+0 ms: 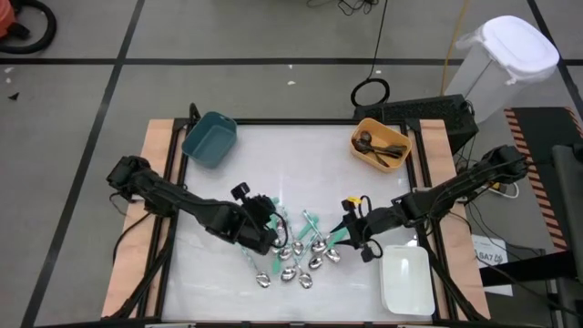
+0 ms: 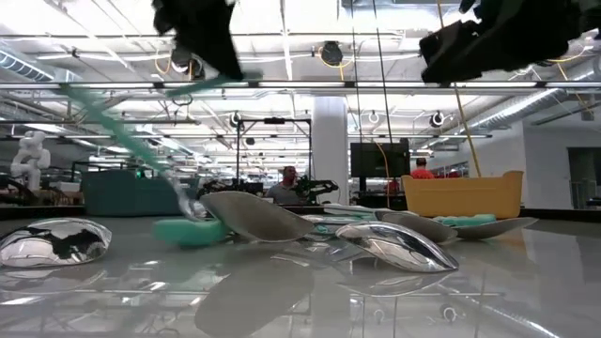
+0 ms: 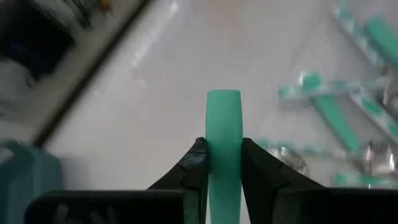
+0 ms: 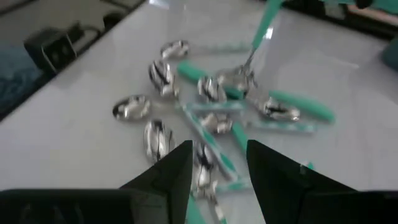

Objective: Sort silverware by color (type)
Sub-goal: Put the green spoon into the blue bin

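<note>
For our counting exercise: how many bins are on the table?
3: the teal bin at the far left corner, the orange bin at the far right, the white bin at the near right.

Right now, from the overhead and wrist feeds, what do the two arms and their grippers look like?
Both arms are dark, nearly black, jointed links. The left gripper has two black tapered fingers. The right gripper has tapered black fingers and a yellow cable or tag near its wrist. Black cables trail along each arm.
</note>
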`<state>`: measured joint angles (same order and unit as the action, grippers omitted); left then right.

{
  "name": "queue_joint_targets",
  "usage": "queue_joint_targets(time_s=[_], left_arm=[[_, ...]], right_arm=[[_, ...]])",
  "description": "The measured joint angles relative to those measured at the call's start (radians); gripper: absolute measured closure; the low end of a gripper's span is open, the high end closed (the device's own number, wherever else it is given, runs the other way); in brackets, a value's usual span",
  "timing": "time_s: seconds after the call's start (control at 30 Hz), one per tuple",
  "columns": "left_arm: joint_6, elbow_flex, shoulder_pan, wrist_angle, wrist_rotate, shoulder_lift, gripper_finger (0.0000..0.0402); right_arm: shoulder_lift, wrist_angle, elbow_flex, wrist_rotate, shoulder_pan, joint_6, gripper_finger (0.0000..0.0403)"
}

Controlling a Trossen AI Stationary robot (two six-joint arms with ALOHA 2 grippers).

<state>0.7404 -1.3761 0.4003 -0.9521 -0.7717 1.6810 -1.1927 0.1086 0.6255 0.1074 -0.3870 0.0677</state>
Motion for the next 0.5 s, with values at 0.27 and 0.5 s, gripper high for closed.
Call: queue_joint_targets(time_s=[0.27, 0.5], left_arm=[[-0.163, -0.122, 0.052, 0.151, -0.224, 0.000, 0.0338], [-0.381, -0.123, 0.090, 0.518, -0.320, 0.042, 0.0338]], right_arm=[[0.000, 0.392, -0.094, -0.002, 0.000, 0.016, 0.0254], [0.000, 0.577, -0.126, -0.001, 0.000, -0.018, 0.0235]])
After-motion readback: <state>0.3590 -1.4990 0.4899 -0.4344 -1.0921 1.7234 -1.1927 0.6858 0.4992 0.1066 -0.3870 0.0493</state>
